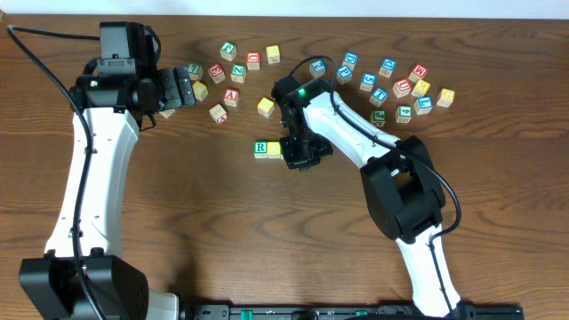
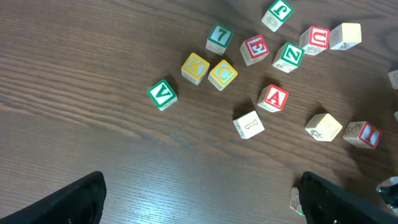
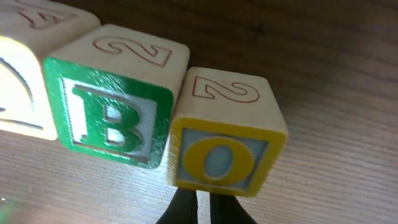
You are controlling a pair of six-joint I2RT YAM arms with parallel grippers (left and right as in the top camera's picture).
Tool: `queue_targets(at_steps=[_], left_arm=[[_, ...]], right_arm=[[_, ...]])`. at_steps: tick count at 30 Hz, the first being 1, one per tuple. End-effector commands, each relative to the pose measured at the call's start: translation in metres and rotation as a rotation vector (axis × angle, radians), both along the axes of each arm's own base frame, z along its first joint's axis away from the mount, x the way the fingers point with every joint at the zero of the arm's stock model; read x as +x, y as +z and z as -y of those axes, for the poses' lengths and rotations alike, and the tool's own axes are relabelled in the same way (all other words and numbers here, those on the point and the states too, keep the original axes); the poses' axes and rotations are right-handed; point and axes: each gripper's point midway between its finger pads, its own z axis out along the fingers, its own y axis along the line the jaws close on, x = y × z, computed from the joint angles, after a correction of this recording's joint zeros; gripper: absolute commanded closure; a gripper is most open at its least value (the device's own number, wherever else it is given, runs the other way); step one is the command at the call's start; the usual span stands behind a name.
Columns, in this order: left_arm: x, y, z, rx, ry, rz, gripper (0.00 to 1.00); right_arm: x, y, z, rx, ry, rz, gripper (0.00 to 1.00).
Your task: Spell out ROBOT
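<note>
A green R cube [image 1: 260,148] and a yellow cube [image 1: 275,149] lie side by side at mid-table. My right gripper [image 1: 299,153] covers what continues the row to their right. In the right wrist view a green B cube [image 3: 109,121] touches a yellow O cube [image 3: 221,158], with part of a pale cube [image 3: 18,93] to the left of B. The right gripper [image 3: 203,208] is shut on nothing, its tips just in front of the O cube. Several blue-lettered cubes [image 1: 380,93] lie at the back right, too small to read. My left gripper [image 2: 202,205] hangs open over bare wood.
Loose cubes lie scattered at the back left [image 1: 233,71] and back right [image 1: 404,87], with a lone yellow cube [image 1: 265,108] between them. Under the left wrist are a green V [image 2: 162,94], a yellow K [image 2: 194,67], a yellow C [image 2: 222,74] and a red A [image 2: 273,98].
</note>
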Motion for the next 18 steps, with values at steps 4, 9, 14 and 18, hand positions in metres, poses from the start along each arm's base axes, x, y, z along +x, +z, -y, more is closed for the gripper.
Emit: queue_targets(at_steps=[4, 9, 14, 18], left_arm=[[0.003, 0.011, -0.002, 0.009, 0.000, 0.027, 0.03], [0.002, 0.011, -0.002, 0.009, 0.000, 0.027, 0.03], [0.003, 0.011, -0.002, 0.009, 0.000, 0.027, 0.03], [0.002, 0.011, -0.002, 0.009, 0.000, 0.027, 0.03]], right_arm=[[0.003, -0.002, -0.001, -0.002, -0.009, 0.018, 0.95], [0.003, -0.002, -0.001, -0.002, -0.008, 0.016, 0.97], [-0.002, 0.011, -0.003, 0.020, -0.014, -0.004, 0.99], [0.010, 0.039, 0.004, 0.048, -0.036, 0.064, 0.99]])
